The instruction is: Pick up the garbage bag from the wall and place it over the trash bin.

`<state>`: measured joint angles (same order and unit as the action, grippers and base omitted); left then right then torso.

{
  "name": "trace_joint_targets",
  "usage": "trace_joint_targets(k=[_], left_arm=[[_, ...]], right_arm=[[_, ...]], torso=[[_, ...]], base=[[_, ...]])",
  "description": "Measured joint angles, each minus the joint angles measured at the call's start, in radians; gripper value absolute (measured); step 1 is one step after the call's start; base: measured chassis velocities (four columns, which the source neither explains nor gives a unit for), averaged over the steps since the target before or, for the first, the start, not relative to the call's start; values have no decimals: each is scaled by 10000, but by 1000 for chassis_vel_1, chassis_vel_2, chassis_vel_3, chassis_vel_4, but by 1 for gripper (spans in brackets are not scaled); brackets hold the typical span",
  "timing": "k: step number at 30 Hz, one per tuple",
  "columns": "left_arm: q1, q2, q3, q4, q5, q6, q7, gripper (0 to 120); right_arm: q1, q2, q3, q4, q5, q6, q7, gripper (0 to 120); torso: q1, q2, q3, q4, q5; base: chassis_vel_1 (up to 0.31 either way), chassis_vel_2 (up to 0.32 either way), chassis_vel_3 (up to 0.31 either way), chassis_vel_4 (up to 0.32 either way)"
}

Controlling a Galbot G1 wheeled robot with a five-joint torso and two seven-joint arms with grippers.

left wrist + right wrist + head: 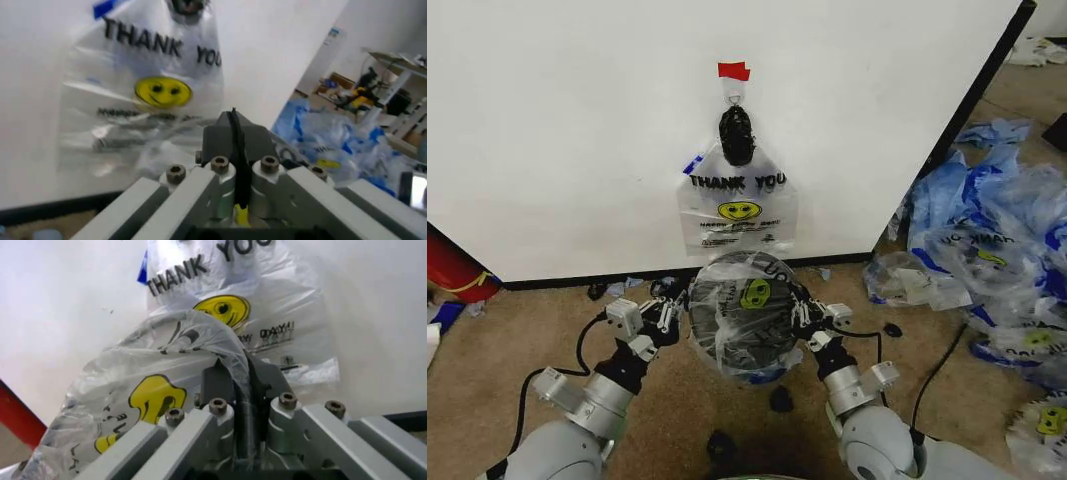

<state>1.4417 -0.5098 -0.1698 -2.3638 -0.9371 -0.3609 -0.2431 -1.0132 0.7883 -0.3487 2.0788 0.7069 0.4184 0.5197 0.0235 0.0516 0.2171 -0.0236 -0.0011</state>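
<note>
A see-through garbage bag (752, 292) with a yellow smiley is draped over the round black trash bin (727, 350) on the floor in front of the wall (577, 120). My left gripper (673, 312) is shut at the bag's left edge, with a thin dark sliver pinched between its fingers (223, 132). At the bag's right edge my right gripper (799, 316) is shut, and plastic (167, 370) lies folded over its fingers (217, 377). A second "THANK YOU" bag (737, 210) hangs flat on the wall from a hook under red tape (734, 71).
A heap of blue and clear plastic bags (997, 230) covers the floor at the right. Small black lumps (781, 399) and blue scraps lie on the carpet near the bin. A red object (452, 270) leans at the wall's lower left.
</note>
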Motion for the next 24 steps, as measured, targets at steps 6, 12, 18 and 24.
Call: trace_joint_targets(k=[6,12,18,24], left_arm=[[-118,391,232,-203,-1121,246,15,0],[-370,889,269,-522,-2807,740,-277,0],[-634,1445,210,-1004,-4913,1354,-945,0],[-720,1408,238,-933,-5687,1506,-1252,0]], right_arm=[[270,-194,-395,114,-249,-60,17,1],[617,-328,-685,86,-533,-88,2,1],[1286,-343,-1386,26,-708,-215,3,1],[2009,-236,-2040,-5,-752,-313,8,1]], torso=[[0,0,0,0,-1],[0,0,0,0,0],[0,0,0,-1,2],[0,0,0,1,0]], base=[[0,0,0,0],[0,0,0,0],[0,0,0,0],[0,0,0,0]])
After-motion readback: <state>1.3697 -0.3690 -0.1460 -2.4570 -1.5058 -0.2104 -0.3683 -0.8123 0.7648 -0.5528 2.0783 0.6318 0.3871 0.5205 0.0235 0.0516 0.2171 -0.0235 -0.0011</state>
